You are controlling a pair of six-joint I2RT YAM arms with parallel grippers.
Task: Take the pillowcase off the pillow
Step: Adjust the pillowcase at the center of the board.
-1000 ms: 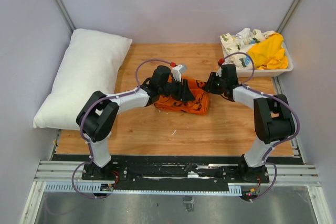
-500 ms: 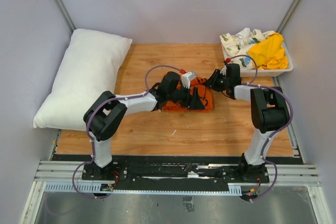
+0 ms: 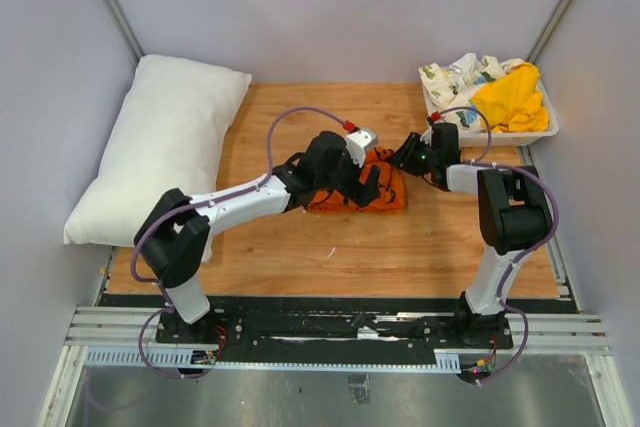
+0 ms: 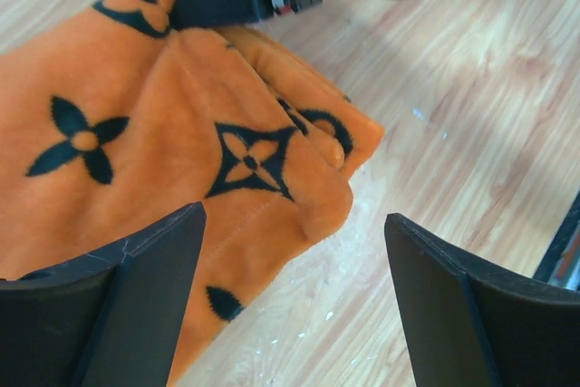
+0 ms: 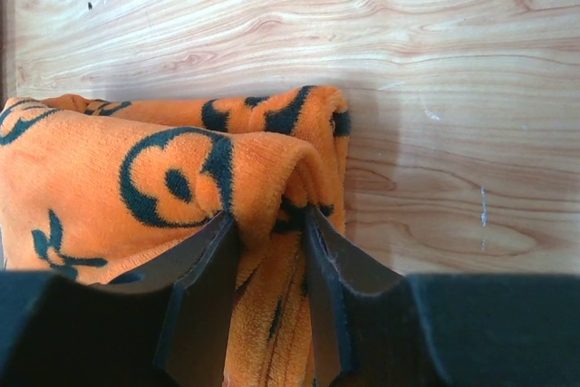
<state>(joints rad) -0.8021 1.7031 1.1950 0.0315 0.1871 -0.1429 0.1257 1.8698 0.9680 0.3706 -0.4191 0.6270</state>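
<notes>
No words, numbers or brand names can be read in any view. The plush bright orange fabric pillowcase (image 4: 136, 188) carries only printed black signs: four-petal flowers, a pointed flower in a diamond, and ringed circles. The rings perhaps enclose a mark, but no letter is legible.

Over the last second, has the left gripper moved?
Yes. The left gripper rose slightly above the pillowcase.

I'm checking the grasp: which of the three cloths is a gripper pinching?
The orange pillowcase on the table: the right gripper is shut on a fold of it. The yellow cloth and floral cloth lie untouched in the bin.
</notes>
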